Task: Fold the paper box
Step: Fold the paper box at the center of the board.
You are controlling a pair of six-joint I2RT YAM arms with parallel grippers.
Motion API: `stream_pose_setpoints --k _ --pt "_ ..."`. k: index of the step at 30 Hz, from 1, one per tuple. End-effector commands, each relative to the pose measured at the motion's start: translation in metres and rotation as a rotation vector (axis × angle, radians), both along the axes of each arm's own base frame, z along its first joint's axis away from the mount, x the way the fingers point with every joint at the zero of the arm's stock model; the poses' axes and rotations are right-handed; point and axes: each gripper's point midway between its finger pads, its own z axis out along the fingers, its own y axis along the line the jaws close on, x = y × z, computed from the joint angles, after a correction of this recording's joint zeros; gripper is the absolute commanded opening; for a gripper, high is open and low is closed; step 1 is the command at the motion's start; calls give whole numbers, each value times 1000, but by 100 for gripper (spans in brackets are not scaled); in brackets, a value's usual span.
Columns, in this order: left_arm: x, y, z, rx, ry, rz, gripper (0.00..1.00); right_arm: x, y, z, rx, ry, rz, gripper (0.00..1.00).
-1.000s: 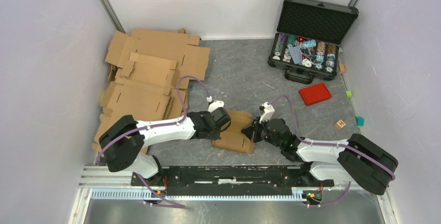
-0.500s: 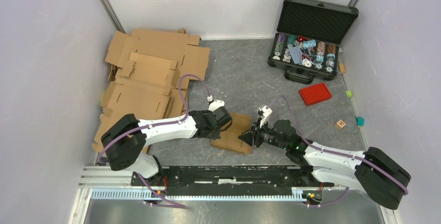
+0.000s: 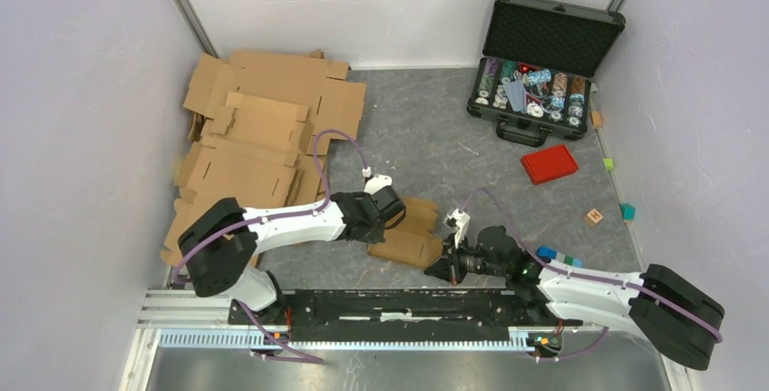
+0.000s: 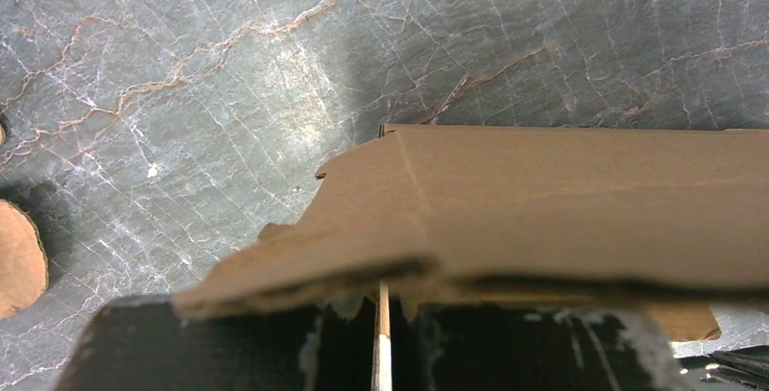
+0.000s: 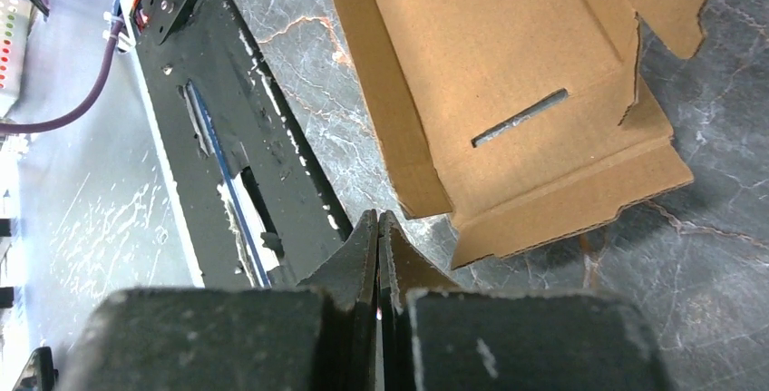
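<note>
The paper box (image 3: 410,232) is a small, flat, partly folded piece of brown cardboard on the grey floor between the arms. My left gripper (image 3: 379,217) sits at its left edge. In the left wrist view the jaws (image 4: 381,298) are shut on the box's edge (image 4: 562,200), which spreads across the view above them. My right gripper (image 3: 444,268) is shut and empty, just off the box's near right corner, by the black rail. In the right wrist view its fingertips (image 5: 377,232) meet below the box's slotted panel (image 5: 508,83) without touching it.
A pile of larger cardboard sheets (image 3: 263,132) lies at the back left. An open black case (image 3: 544,64) with round chips stands at the back right, with a red lid (image 3: 549,164) in front of it. Small blocks (image 3: 594,216) (image 3: 555,255) lie to the right. The black rail (image 3: 408,305) runs along the near edge.
My right gripper has drawn back from the box's right edge toward the near rail. The left gripper has stayed on the box, which has shifted slightly.
</note>
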Motion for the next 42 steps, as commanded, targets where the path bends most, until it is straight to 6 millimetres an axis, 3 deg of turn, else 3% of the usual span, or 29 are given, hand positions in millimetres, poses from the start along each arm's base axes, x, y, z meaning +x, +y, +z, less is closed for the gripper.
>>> stream_pose_setpoints --k 1,8,15,25,42 --pt "7 -9 9 -24 -29 11 2 -10 -6 -9 5 16 12 0" --pt "6 -9 9 -26 -26 12 2 -5 -8 -19 -50 25 -17 0" --pt "5 -10 10 -36 -20 10 2 17 5 -2 -44 -5 -92 0" --pt "3 -12 11 -47 -16 8 2 36 11 6 -33 -2 -184 0" --pt "2 -15 11 -67 -13 12 2 38 32 11 -29 3 -136 0"
